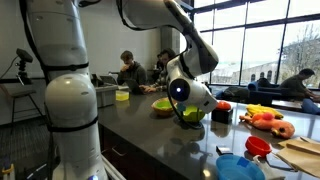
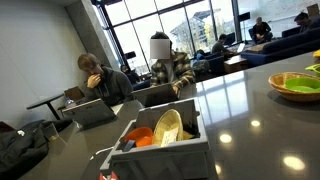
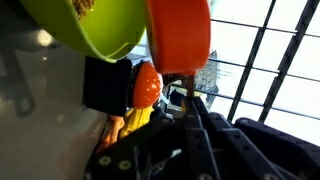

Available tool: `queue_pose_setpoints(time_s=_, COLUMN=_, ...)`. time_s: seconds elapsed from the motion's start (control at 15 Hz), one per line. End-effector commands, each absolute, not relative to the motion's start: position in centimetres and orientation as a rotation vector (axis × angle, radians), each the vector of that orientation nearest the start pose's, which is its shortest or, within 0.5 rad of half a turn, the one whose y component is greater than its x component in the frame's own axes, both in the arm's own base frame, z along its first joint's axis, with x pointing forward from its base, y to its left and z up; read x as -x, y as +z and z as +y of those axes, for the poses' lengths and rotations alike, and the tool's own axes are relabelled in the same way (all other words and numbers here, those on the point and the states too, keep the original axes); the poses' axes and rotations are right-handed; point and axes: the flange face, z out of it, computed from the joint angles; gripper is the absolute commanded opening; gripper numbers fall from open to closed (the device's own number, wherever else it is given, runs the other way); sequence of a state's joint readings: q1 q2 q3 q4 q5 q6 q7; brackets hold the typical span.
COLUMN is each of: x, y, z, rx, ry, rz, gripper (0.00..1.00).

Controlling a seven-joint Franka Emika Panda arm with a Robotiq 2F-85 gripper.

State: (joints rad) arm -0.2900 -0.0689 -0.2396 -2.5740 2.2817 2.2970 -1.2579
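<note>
In an exterior view my gripper (image 1: 190, 106) hangs low over the dark countertop (image 1: 150, 135), right above a lime-green bowl (image 1: 192, 116). In the wrist view the fingers (image 3: 188, 102) are closed together on a thin stem of an orange utensil (image 3: 180, 35), whose broad orange head hangs beside the green bowl (image 3: 100, 25). An orange ball-shaped toy (image 3: 147, 85), a yellow piece (image 3: 135, 118) and a black box (image 3: 105, 85) lie close by. The gripper is out of view in the exterior view that shows the grey bin.
A second green bowl (image 1: 163, 106) sits nearby, and a green bowl also shows in an exterior view (image 2: 297, 83). Toy foods (image 1: 265, 120), a red cup (image 1: 257, 147), a blue bowl (image 1: 238, 167) and a flat brown item lie along the counter. A grey bin (image 2: 160, 140) holds items.
</note>
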Motion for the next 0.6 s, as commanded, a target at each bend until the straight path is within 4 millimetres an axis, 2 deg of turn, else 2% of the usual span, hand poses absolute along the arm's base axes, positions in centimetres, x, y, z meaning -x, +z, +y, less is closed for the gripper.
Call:
queue_pose_setpoints(time_s=0.0, x=-39.97, y=29.56, z=-21.35, rx=1.6, ry=-1.096, rz=1.217, gripper=0.01)
queue_pose_setpoints(time_s=0.53, x=-40.03, y=29.88, z=-21.34, rx=1.711, ry=-1.088, rz=1.241, gripper=0.01)
